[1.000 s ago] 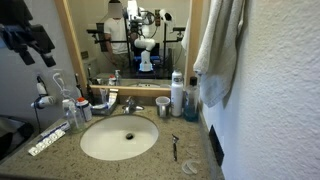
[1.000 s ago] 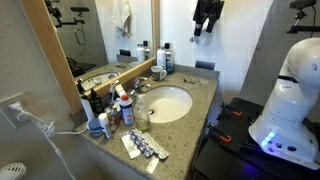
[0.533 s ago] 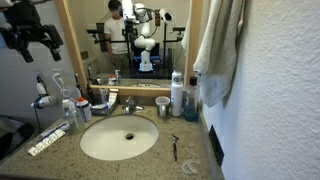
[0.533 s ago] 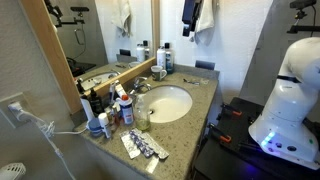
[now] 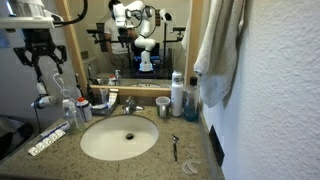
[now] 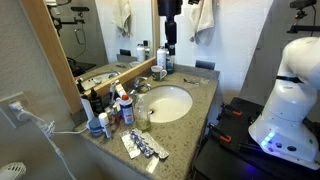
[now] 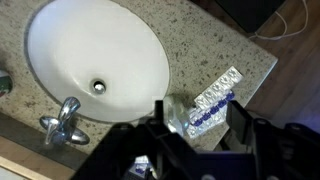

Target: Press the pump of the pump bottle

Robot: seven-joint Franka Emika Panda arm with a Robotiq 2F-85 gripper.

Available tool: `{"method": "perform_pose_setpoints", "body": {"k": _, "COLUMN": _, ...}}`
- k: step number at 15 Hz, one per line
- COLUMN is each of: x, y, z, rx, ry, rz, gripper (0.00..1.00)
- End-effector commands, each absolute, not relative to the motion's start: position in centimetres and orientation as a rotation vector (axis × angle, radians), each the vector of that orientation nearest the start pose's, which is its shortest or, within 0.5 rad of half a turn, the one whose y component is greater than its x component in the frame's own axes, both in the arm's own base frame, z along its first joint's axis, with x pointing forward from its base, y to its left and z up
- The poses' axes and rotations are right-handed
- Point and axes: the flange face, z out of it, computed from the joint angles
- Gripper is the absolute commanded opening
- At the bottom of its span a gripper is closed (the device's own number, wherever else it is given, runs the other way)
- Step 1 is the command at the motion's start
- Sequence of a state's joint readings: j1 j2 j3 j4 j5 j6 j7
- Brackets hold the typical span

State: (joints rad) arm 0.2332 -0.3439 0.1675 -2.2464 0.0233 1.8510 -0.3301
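Note:
The pump bottle (image 7: 175,114) is small and clear with a pale pump head. It stands on the granite counter between the sink and the blister packs, and it shows in both exterior views (image 5: 68,113) (image 6: 143,118). My gripper (image 7: 200,125) is open and empty. It points down from high above the counter, and in the wrist view the bottle sits below, between the fingers near the left one. The gripper hangs well above the counter in both exterior views (image 5: 42,66) (image 6: 170,44).
The white sink (image 5: 118,138) with its faucet (image 5: 130,103) fills the counter's middle. Blister packs (image 7: 213,98) lie beside the pump bottle. A tall white bottle (image 5: 177,93), a dark blue bottle (image 5: 190,103), a cup (image 5: 163,105), a razor (image 5: 175,147) and a hanging towel (image 5: 220,50) are on the other side.
The arm has swung in over the counter toward the mirror, and the gripper has turned about its own axis, still pointing down. Nothing on the counter has moved.

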Motion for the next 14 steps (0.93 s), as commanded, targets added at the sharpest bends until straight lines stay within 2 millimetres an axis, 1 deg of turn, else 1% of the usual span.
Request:
{"method": "perform_pose_setpoints", "body": {"k": 1, "x": 44.4, "y": 18.3, "z": 47.8, "rx": -2.901, "ry": -1.339, "rz": 0.142, "gripper": 0.37}}
{"method": "perform_pose_setpoints", "body": {"k": 3, "x": 45.9, "y": 18.6, "z": 46.6, "rx": -2.854, "ry": -1.456, "rz": 0.134, "gripper": 0.21}}
{"method": "perform_pose_setpoints", "body": {"k": 5, "x": 47.2, "y": 19.0, "z": 45.7, "rx": -2.801, "ry": -1.539, "rz": 0.086, "gripper": 0.06}}
{"method": "perform_pose_setpoints", "body": {"k": 6, "x": 47.7, "y": 19.3, "z": 45.3, "rx": -2.777, "ry": -1.569, "rz": 0.06, "gripper": 0.05}}
{"method": "perform_pose_setpoints", "body": {"k": 7, "x": 48.1, "y": 19.7, "z": 44.6, "rx": -2.752, "ry": -1.592, "rz": 0.029, "gripper": 0.01}}
{"method": "perform_pose_setpoints", "body": {"k": 9, "x": 48.7, "y": 20.0, "z": 43.5, "rx": -2.716, "ry": -1.628, "rz": -0.023, "gripper": 0.0}}
{"method": "perform_pose_setpoints", "body": {"k": 10, "x": 49.0, "y": 20.1, "z": 42.9, "rx": -2.698, "ry": -1.642, "rz": -0.041, "gripper": 0.04}}
{"method": "perform_pose_setpoints", "body": {"k": 11, "x": 49.3, "y": 20.1, "z": 42.3, "rx": -2.681, "ry": -1.643, "rz": -0.055, "gripper": 0.05}}
{"method": "perform_pose_setpoints", "body": {"k": 12, "x": 49.5, "y": 20.1, "z": 41.8, "rx": -2.665, "ry": -1.644, "rz": -0.066, "gripper": 0.04}}
{"method": "perform_pose_setpoints", "body": {"k": 13, "x": 49.6, "y": 20.3, "z": 41.3, "rx": -2.646, "ry": -1.641, "rz": -0.068, "gripper": 0.06}}
{"method": "perform_pose_setpoints", "body": {"k": 14, "x": 49.7, "y": 20.4, "z": 40.8, "rx": -2.632, "ry": -1.641, "rz": -0.068, "gripper": 0.05}}
